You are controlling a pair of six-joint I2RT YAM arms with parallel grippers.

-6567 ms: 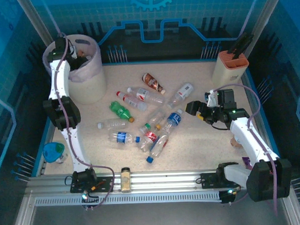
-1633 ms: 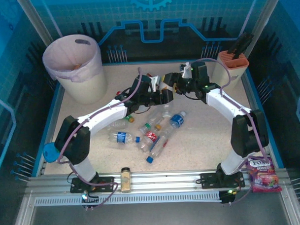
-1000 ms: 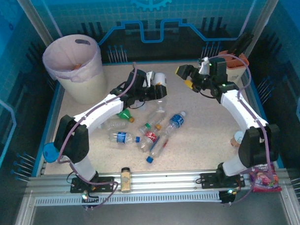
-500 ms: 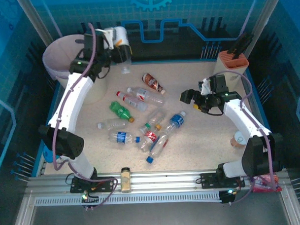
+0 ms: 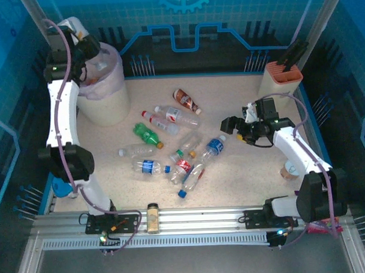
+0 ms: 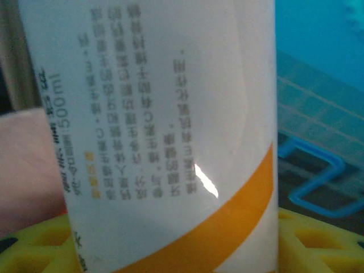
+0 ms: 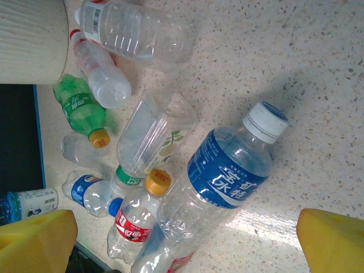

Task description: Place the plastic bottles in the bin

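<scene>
The left gripper [image 5: 83,49] pinches a white bottle [image 6: 170,114] over the bin [image 5: 112,103], likely poised to drop it in. The right gripper [image 5: 229,124], spread wide, hovers near the blue-labelled bottle [image 7: 227,170], apparently lining up a grab.

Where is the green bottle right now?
From above, the green bottle lies on the table left of centre, just right of the bin.
</scene>
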